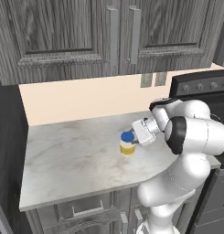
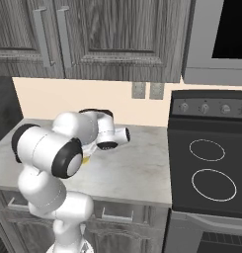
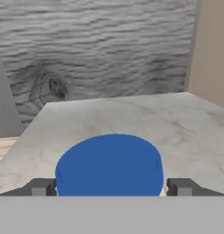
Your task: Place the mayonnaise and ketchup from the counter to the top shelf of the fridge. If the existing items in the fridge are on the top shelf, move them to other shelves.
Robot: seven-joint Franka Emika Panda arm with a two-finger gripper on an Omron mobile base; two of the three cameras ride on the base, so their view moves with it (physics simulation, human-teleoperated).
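Mayonnaise (image 1: 127, 143) is stood upright on the counter (image 1: 72, 155), its blue lid framed between the two fingertips (image 3: 42, 187) in the hand view. Gripper (image 1: 134, 138) is reached in level from the stove side, jaws spread wide either side of the jar; contact cannot be told.
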